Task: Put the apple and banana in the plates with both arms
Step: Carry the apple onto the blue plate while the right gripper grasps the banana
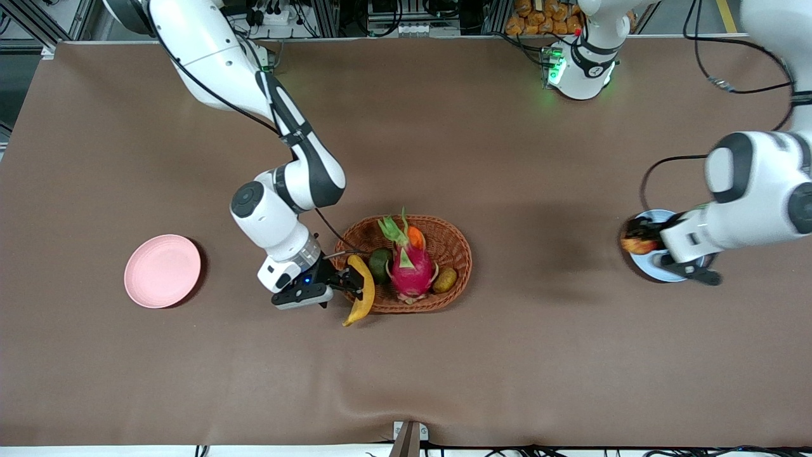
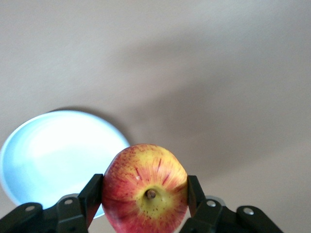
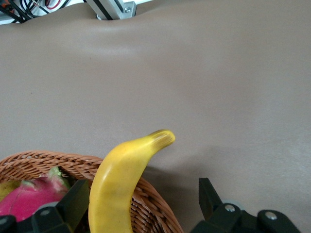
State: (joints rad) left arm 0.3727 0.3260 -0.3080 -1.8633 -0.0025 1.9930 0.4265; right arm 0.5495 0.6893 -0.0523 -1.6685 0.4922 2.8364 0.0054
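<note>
Two grippers: left gripper [image 2: 145,201] clamping speckled round apple [image 2: 145,188] over matte blue plate [image 2: 48,155]; right gripper [image 3: 141,204] open at smooth curved banana [image 3: 121,184].

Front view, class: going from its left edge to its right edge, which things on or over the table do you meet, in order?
Pink plate → right gripper → banana → basket → apple → blue plate

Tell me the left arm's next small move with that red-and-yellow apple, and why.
Probably lower and release. The left gripper is shut on the small round red-and-yellow apple, held over the light blue round plate, so it likely only needs setting down. Meanwhile the right gripper is at the long yellow banana.
</note>
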